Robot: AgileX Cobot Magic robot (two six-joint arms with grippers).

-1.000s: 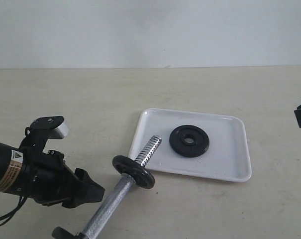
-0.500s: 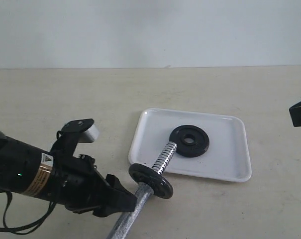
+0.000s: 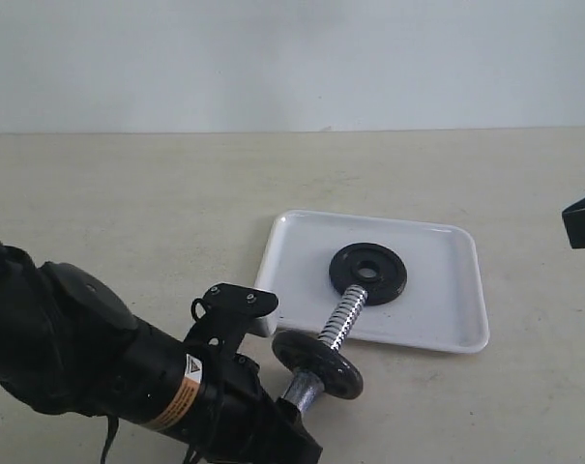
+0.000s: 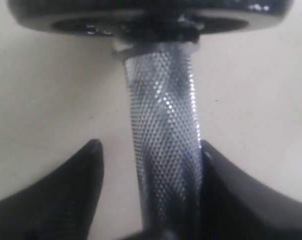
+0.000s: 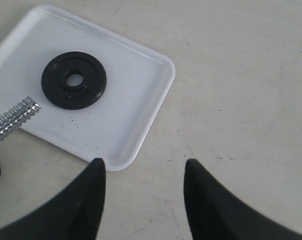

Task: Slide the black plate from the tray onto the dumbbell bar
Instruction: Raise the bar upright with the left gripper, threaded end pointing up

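The black plate (image 5: 74, 80) lies in the tray (image 5: 136, 100), the dumbbell bar (image 5: 13, 120) near it.

Lighting was bright, even and diffuse, apparently from overhead. Shadows were soft and faint, noted along the near rim of the tray (image 3: 471, 340). Glare spots showed on the knurling of the dumbbell bar (image 4: 165, 130). The left wrist view was soft throughout. In the right wrist view the right gripper (image 5: 144, 162) registered as blurred, dark, featureless shapes.
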